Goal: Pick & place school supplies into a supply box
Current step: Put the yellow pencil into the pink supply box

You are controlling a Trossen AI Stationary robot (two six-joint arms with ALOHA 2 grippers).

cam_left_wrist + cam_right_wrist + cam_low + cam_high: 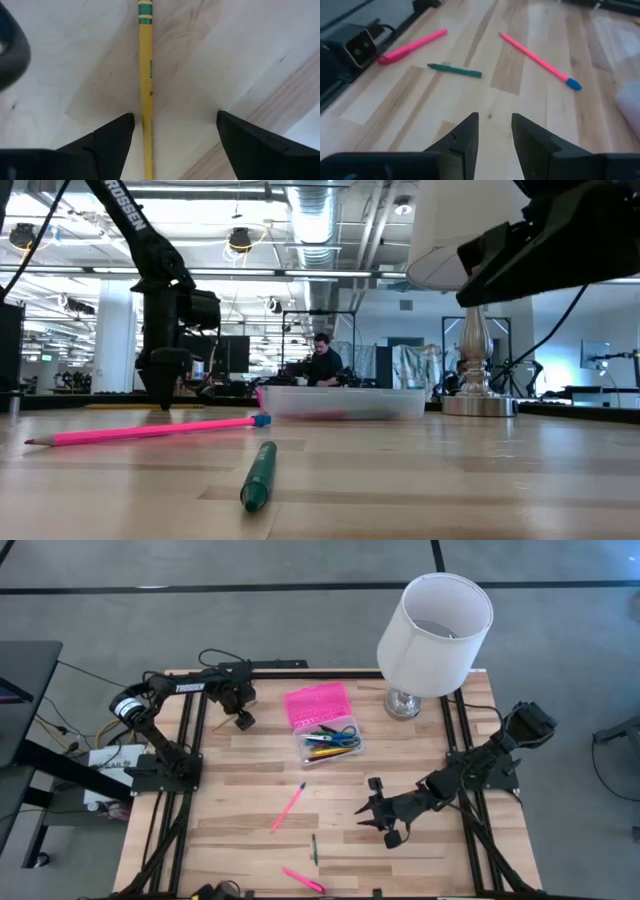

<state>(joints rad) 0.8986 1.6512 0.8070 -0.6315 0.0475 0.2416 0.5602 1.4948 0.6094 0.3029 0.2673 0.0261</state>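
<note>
A yellow pencil (145,75) lies flat on the wooden table at the far left. My left gripper (175,117) points down over it, open. The pencil runs between the fingers, close to one of them, with no contact that I can see. The supply box (331,746), clear with its pink lid (317,703) open behind it, holds several pens and blue-handled scissors (345,735). A pink pencil (288,806), a green pen (313,848) and a pink marker (303,880) lie loose on the table. My right gripper (385,825) hovers right of them, open by a narrow gap, with nothing in it.
A lamp with a white shade (435,635) and a metal foot (403,703) stands at the table's far right, just right of the box. Black frame rails (195,740) run along the left and right sides. Bare wood lies between the box and the loose pens.
</note>
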